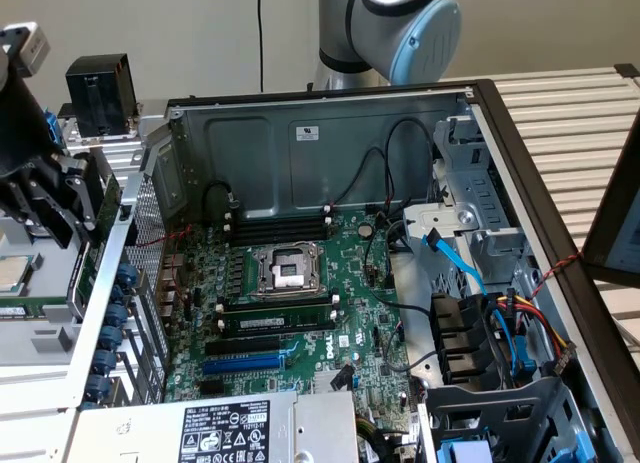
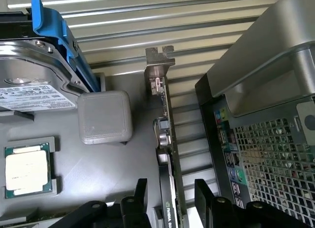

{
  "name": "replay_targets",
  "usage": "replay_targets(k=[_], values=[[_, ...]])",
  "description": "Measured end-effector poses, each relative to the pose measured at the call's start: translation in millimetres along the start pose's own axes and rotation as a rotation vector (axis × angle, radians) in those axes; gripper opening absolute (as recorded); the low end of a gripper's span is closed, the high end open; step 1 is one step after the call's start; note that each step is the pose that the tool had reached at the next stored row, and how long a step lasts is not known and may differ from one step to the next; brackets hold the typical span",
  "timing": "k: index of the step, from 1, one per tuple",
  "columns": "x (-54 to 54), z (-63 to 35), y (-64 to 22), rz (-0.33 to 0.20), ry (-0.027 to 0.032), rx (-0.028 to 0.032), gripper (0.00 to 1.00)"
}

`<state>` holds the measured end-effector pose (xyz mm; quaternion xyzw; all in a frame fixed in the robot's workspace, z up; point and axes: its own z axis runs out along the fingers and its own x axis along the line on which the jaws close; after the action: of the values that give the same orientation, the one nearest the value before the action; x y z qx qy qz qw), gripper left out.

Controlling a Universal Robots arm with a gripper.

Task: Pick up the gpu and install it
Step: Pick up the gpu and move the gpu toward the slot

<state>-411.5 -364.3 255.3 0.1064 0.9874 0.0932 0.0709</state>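
The gpu point(image 2: 168, 154) stands on edge in a grey holder beside the computer case, its silver end bracket point(image 2: 159, 65) pointing away from the wrist camera. My gripper point(image 2: 172, 201) is open, with one black finger point(image 2: 140, 198) on each side of the card and a gap on both sides. In the exterior view, the gripper point(image 1: 60, 208) hangs at the exterior view's left, outside the case wall, over the green edge of the gpu point(image 1: 106, 211). The large green motherboard point(image 1: 300, 303) lies inside the open case, with a blue slot point(image 1: 243, 363) near its front.
On the grey holder sit a hard drive in a blue carrier point(image 2: 39, 70), a loose CPU point(image 2: 27, 171) and a grey block point(image 2: 105, 117). The case's perforated rear panel point(image 2: 266, 149) stands close beside the gpu. RAM sticks point(image 1: 275, 318), cables point(image 1: 500, 313) and a power supply point(image 1: 220, 428) fill the case.
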Motion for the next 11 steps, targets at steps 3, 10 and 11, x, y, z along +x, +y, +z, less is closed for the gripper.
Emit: replay_targets(k=[3, 10, 11], values=[[0.7, 0.9, -1.0, 0.0, -0.0008, -0.0008, 0.51], [2.9, 8.8, -3.0, -0.003, -0.0103, 0.003, 0.51], [3.0, 9.5, -3.1, -0.004, -0.0113, 0.0074, 0.51]])
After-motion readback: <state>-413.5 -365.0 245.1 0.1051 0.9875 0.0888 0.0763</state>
